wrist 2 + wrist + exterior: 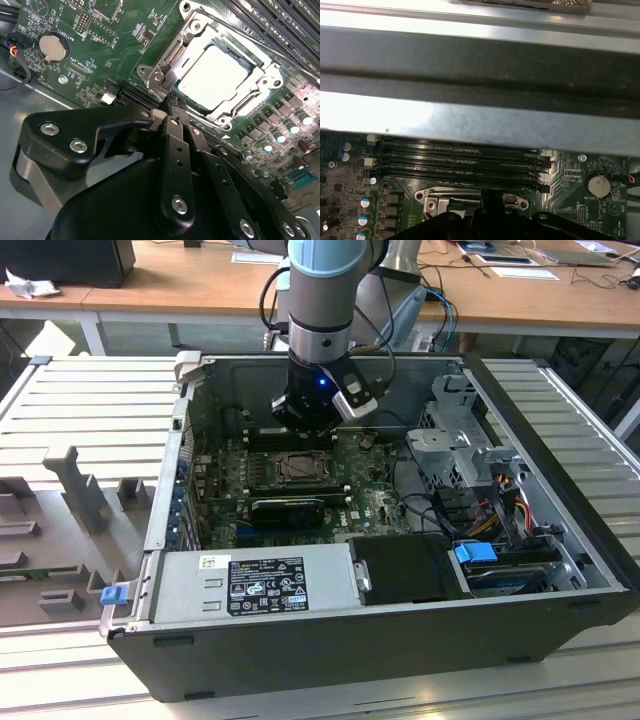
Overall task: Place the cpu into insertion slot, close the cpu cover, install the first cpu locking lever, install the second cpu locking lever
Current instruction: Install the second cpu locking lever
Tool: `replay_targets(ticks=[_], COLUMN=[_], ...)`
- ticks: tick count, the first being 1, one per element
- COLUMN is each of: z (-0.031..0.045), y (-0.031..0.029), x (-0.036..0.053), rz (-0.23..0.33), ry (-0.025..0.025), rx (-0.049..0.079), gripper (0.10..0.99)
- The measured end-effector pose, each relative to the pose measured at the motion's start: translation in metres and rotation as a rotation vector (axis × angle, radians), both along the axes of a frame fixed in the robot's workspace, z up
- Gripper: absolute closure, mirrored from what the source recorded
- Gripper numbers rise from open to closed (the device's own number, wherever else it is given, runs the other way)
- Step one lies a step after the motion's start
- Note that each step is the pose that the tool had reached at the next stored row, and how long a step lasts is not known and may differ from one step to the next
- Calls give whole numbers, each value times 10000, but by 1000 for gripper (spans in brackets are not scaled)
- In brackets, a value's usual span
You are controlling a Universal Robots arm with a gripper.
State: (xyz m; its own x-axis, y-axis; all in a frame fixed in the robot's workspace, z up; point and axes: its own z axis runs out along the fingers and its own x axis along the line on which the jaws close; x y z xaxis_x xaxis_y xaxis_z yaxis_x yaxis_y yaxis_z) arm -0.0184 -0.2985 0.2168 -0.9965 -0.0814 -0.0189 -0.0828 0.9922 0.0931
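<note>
A: Tool [172, 107] first: open or shut?

B: Drawn together at the tips, with nothing gripped between. Hangs low inside the computer case [560, 430], over the motherboard [75, 30], just beside one corner of the insertion slot [150, 75].

A: And the cpu [212, 75]?

B: Seated flat in the slot, pale and square. Framed by the window of the cpu cover [260, 75], itself folded down over the chip and level by the look of it.

A: Step in hand, then?

B: Judging from that, past the placing and the closing. Most likely at the locking levers, given the closeness of the tips to the socket's edge. Cannot tell from the second wrist view whether either lever is hooked yet.

A: Demands of the next move?

B: Probably calls for a fine, steady push with closed tips on a thin metal lever. Needs care not to slip onto the board's small parts, or toward the memory slots [460, 155] just beyond the socket. Leaves little room under the case wall, too.
</note>
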Motion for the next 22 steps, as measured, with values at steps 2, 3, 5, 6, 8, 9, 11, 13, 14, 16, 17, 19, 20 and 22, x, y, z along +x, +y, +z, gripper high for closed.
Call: replay_targets(ticks=[2,3,5,6,8,9,11,13,14,16,17,19,20,22], z=[1,0,-1,0,0,0,2,13,20,43,54,86,103,121], y=[-6,-9,-15,-18,-25,-36,-48,-49,-48,-49,-48,-49,-50,-53], x=[0,0,0,0,0,0,0,0,0,0,0,0,0,0], rz=[1,0,-1,0,1,0,0,-1,0,-2,-3,-3,-3,-5], ry=[1,0,-1,0,1,0,0,1,0,0,0,0,0,0], rx=[-2,0,2,1,-1,0,-1,-2,0,0,0,0,1,1], gripper=[980,980,980,980,980,980,980,980,980,980,980,980,980,980])
